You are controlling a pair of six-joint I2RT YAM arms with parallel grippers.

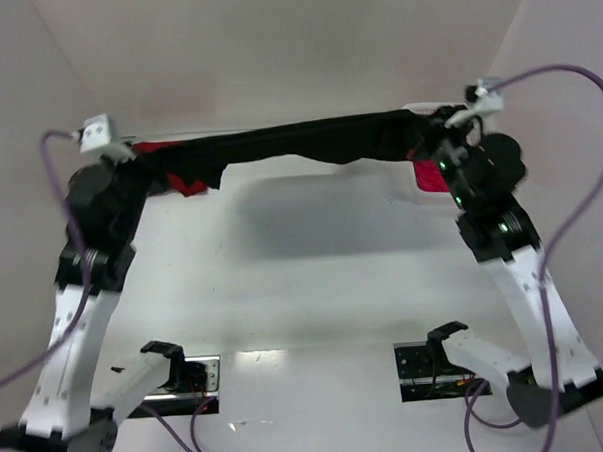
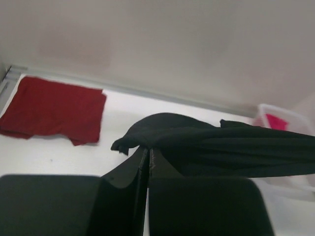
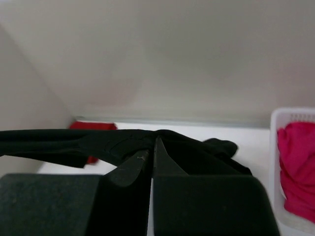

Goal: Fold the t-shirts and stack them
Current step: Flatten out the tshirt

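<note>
Left gripper (image 2: 148, 153) and right gripper (image 3: 153, 147) each clamp one end of the black t-shirt (image 1: 298, 146); stretched taut above the table (image 1: 314, 285), it seems readied for folding.

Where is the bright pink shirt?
The pink shirt lies in the white basket at the far right of the table, beside the right gripper, which is shut on the black shirt.

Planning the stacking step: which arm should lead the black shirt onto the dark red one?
Left, probably. The left hand, shut on the black t-shirt, hangs beside the dark red t-shirt; the right hand holds the other end over by the basket.
</note>
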